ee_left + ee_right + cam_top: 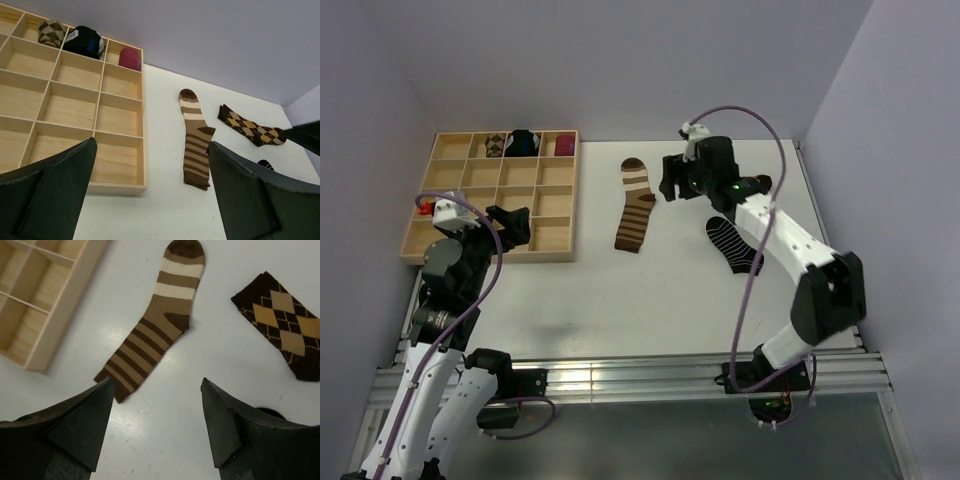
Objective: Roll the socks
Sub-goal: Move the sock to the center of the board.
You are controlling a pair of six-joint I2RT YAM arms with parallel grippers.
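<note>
Brown-and-cream stripes mark the long sock [636,205], which lies flat in the middle of the surface [650,290]. Its long axis runs far to near, toe toward the far edge and cuff toward the near edge. The argyle sock [282,325] lies slanted just to its right, and the black sock [733,243] lies diagonally nearer the right edge. The left pincer [152,145] and the right pincer [157,382] both stand open and empty. The right one hangs beside the long sock's toe end.
</note>
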